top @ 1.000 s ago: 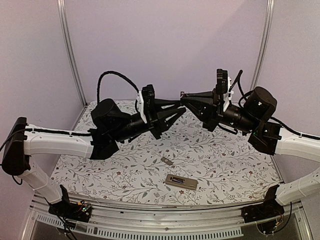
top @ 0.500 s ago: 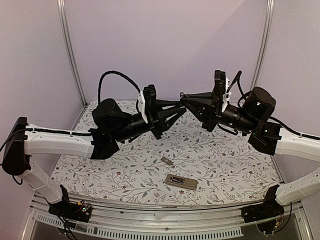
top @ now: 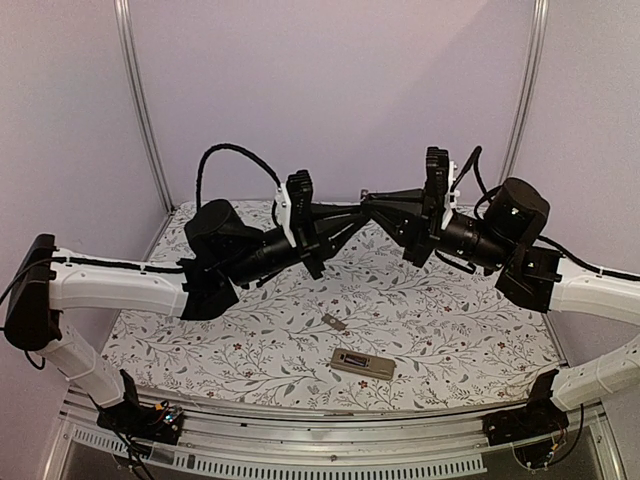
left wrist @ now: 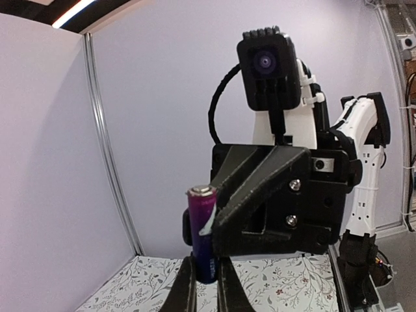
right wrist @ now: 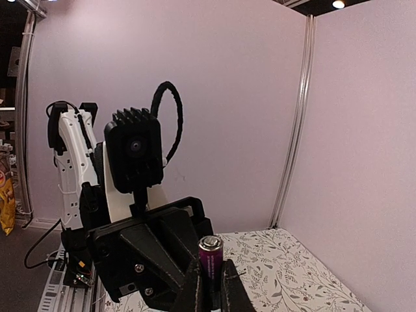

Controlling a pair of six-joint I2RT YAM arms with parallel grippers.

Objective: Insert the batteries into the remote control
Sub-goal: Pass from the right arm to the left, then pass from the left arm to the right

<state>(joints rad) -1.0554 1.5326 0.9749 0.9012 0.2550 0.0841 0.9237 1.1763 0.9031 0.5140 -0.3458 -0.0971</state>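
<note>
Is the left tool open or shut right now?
Shut on the battery: fingers of the left tool press both sides of its lower end.

Even soft overhead light, faint shadows on worktop (top: 470, 330), ceiling strip (left wrist: 73, 12) glowing at 11 o'clock, wrist views barrel-distorted at edges
</note>
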